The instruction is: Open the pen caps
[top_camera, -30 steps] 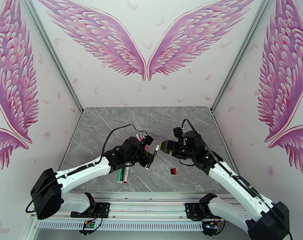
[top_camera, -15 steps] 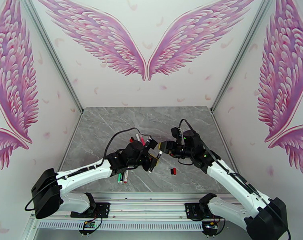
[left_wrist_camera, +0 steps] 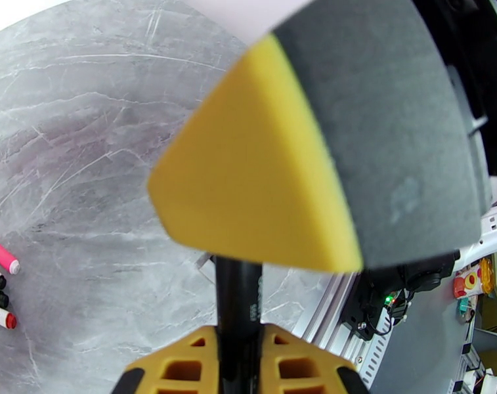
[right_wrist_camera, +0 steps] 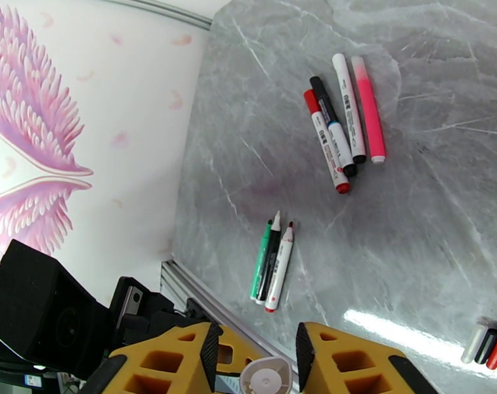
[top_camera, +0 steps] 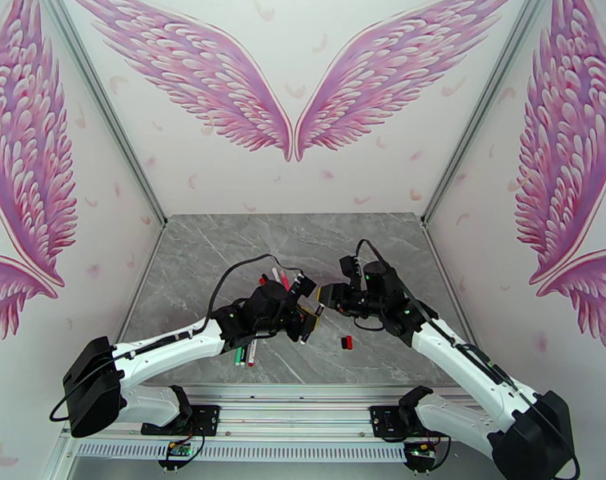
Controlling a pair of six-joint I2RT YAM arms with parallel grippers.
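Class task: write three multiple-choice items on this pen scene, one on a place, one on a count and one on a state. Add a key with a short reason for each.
1. Where do the three loose caps lie?
A. on the table, apart from the pens
B. in a cup
C. in a tray

2. How many bare-tipped pens lie side by side?
A. two
B. three
C. five

3. How is the left tool?
A. wide open
B. shut on nothing
C. shut on a black pen

Key:
1 A, the caps sit alone on bare marble in the right wrist view.
2 B, one green, one black and one red-ended pen lie together.
3 C, the black barrel is clamped in the tool in the left wrist view.
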